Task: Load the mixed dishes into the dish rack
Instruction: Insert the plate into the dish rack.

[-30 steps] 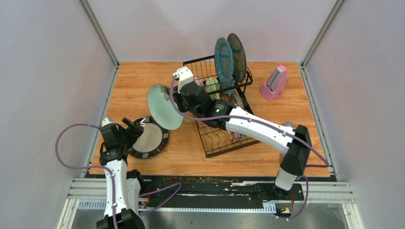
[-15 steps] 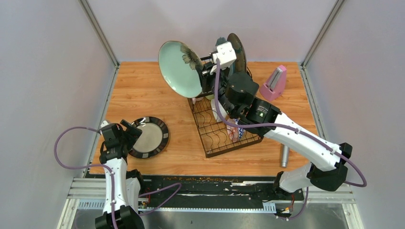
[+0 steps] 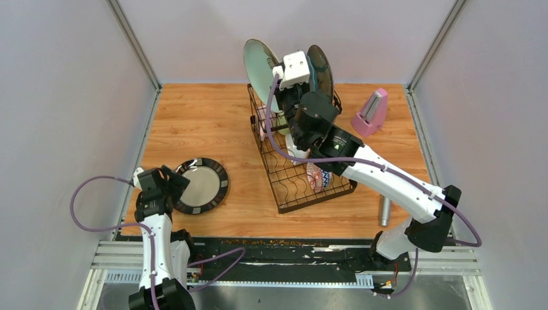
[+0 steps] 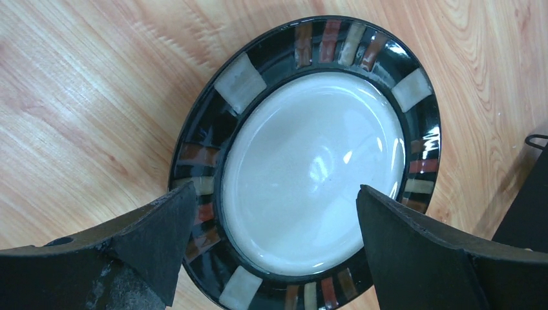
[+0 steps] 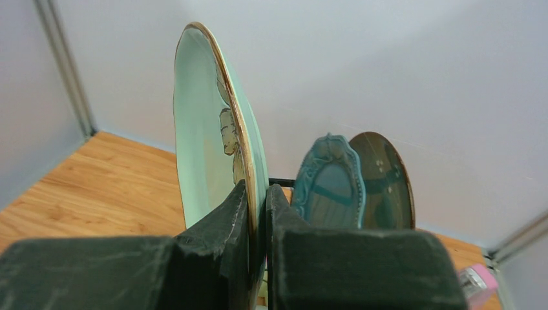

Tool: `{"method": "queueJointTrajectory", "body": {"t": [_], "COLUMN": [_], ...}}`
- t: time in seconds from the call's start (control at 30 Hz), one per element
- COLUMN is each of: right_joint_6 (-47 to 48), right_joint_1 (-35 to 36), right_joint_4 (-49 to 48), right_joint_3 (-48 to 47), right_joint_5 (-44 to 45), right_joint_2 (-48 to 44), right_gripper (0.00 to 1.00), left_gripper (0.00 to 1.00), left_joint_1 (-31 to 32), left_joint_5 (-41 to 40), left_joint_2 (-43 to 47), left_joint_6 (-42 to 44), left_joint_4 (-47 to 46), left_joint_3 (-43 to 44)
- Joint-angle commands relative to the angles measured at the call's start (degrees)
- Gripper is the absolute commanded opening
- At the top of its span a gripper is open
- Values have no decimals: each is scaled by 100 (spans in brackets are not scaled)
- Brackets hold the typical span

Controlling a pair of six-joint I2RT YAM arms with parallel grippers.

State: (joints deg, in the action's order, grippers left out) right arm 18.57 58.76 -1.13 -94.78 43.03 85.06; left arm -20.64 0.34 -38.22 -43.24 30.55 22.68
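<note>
Pale-green plate (image 5: 200,129) upright – pinched edge-on in right gripper (image 5: 257,194)
Seemingly over dish rack (image 3: 284,194) – left gripper (image 4: 271,226) spread above striped plate (image 4: 310,174)

Four plates are in view: one pale-green gold-rimmed plate (image 5: 207,129), one teal scalloped plate (image 5: 328,190), one dark brown plate (image 5: 388,184) and one black-rimmed striped plate (image 4: 310,161). There is one black wire dish rack (image 3: 291,192), one pink pyramid-shaped metronome (image 3: 369,113) and one silver-grey cylindrical microphone (image 3: 385,212). One blue-red patterned dish (image 3: 316,176) shows in the rack; any others there cannot be counted.
</note>
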Motion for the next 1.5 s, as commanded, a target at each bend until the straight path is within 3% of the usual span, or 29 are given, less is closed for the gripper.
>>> {"method": "queueJointTrajectory", "body": {"t": [0.0,0.33,1.2,1.33,1.4,1.47], "right_joint_6": [252,145,-792,-986,-1099,-1219], "right_joint_1": [-310,-942,-1323,-1321,-1323,-1323], "right_joint_4": [-898,-872,81,550,696,809], "right_joint_3": [-411,-297,-108,-166,-209,-203], "right_joint_5": [408,787,428,406,362,263], "right_joint_2": [-1,302,1280,1314,1270,1180], "right_gripper": [0,0,0,9,19,20], "left_gripper": [100,100,100,100,100,100], "left_joint_1": [17,14,16,15,16,17], "left_joint_5": [-206,-470,-477,-486,-497,-506], "left_joint_2": [36,104,80,78,82,78], "left_joint_6": [-82,-176,-183,-194,-201,-201], "left_joint_4": [-5,215,188,180,177,175], "left_joint_3": [97,189,135,109,98,97]}}
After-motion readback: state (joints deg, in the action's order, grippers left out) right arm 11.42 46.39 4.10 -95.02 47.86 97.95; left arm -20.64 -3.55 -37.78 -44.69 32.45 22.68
